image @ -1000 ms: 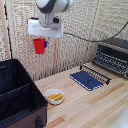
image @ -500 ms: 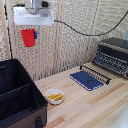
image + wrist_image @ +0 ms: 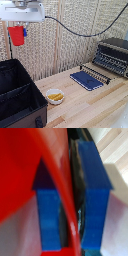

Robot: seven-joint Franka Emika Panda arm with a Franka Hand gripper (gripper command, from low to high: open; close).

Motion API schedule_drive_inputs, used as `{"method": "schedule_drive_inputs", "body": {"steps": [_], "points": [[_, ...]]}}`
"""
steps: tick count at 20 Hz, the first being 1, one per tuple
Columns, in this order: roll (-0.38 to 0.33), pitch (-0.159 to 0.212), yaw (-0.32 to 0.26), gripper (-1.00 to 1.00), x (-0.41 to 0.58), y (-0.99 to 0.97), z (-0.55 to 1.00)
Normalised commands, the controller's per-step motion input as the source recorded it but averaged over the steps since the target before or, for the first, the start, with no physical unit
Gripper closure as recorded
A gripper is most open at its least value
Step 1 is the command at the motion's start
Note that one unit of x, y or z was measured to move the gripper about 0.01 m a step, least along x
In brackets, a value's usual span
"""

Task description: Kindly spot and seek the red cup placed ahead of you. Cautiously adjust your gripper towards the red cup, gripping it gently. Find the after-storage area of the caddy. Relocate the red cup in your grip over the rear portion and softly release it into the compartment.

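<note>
My gripper point(image 3: 21, 28) is high at the exterior view's upper left, shut on the red cup point(image 3: 16, 36), which hangs below the white hand. The cup is well above the black caddy point(image 3: 20, 100), which stands open at the lower left with an inner divider wall across it. In the wrist view the two blue fingers point(image 3: 95, 193) pinch the cup's red wall point(image 3: 20, 173) between them, very close and blurred.
A white bowl with yellow food point(image 3: 55, 96) sits on the wooden table point(image 3: 95, 107) beside the caddy. A blue notebook point(image 3: 86, 80) lies further right. A dark toaster oven point(image 3: 112, 56) stands at the far right. A black cable crosses the slatted wall.
The gripper has carried the red cup toward the exterior view's left, from over the table to over the caddy, rising a little on the way.
</note>
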Motion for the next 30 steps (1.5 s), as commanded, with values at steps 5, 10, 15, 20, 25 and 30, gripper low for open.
{"method": "schedule_drive_inputs", "body": {"steps": [5,10,15,20,25,30], "points": [[-0.056,0.0,0.106,1.0,0.049,0.58,-0.21],[-0.049,0.0,0.121,1.0,0.095,0.46,-0.39],[-0.074,-0.001,0.113,1.0,0.132,0.34,-0.46],[-0.101,-0.073,0.109,1.0,0.179,0.22,-0.36],[-0.06,-0.083,0.229,-1.0,0.253,0.0,0.01],[-0.011,-0.001,0.278,-1.0,0.248,-0.11,0.11]]}}
